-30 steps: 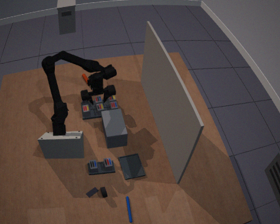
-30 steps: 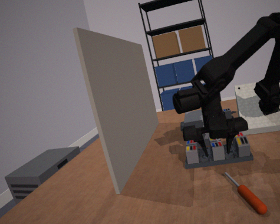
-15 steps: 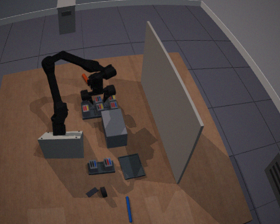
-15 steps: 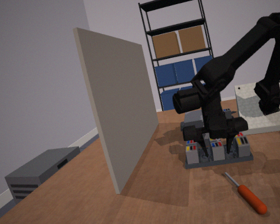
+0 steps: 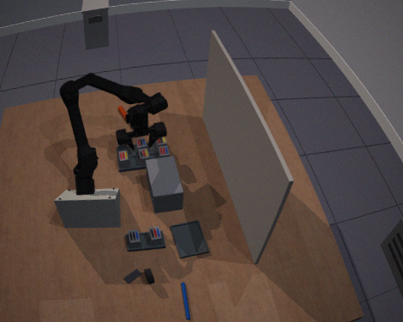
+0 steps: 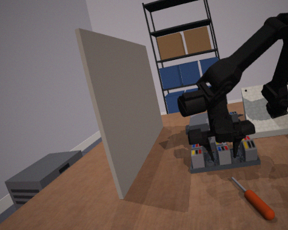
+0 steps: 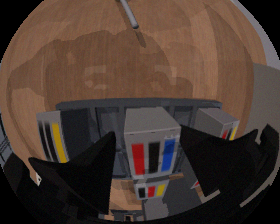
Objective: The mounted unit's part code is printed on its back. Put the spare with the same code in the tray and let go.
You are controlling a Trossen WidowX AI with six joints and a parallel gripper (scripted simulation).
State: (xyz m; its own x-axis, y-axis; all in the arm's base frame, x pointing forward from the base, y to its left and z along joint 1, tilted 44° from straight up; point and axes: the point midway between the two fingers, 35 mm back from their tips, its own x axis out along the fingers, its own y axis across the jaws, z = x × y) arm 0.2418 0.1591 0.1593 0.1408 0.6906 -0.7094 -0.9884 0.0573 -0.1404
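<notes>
"What does the gripper (image 5: 142,147) (image 6: 224,158) (image 7: 147,132) have?"

"Nothing. It points down, well open but perhaps not fully, a finger on each side of the middle spare (image 5: 142,142) (image 6: 224,155) (image 7: 152,117)."

"Why straddle it like that?"

"To pinch it by its sides, I'd judge. The fingers reach down beside it, which should give a square hold and spare the neighbours a knock."

"Is it the right one?"

"I can't tell. Its label shows red, black and blue bars in the wrist view, but no view lets me read the mounted unit's code. The choice of this one is only suggested by where the fingers stand."

"And where is it?"

"Upright in the rack (image 5: 132,168) (image 6: 227,167) (image 7: 81,105), among other striped spares. The rack likely keeps them upright and apart, so fingers fit between."

"What's past that?"

"A grey box (image 5: 165,178) (image 6: 199,120) beside the rack, then a smaller rack (image 5: 145,247) with two more striped blocks. The tray (image 5: 194,254) lies flat on the tabletop (image 5: 25,254) (image 6: 160,209) (image 7: 141,65) just beside that one."

"So the next move?"

"If the code matches: close, lift straight up, and go over the grey box. Too low, and the spare could clip it."
</notes>
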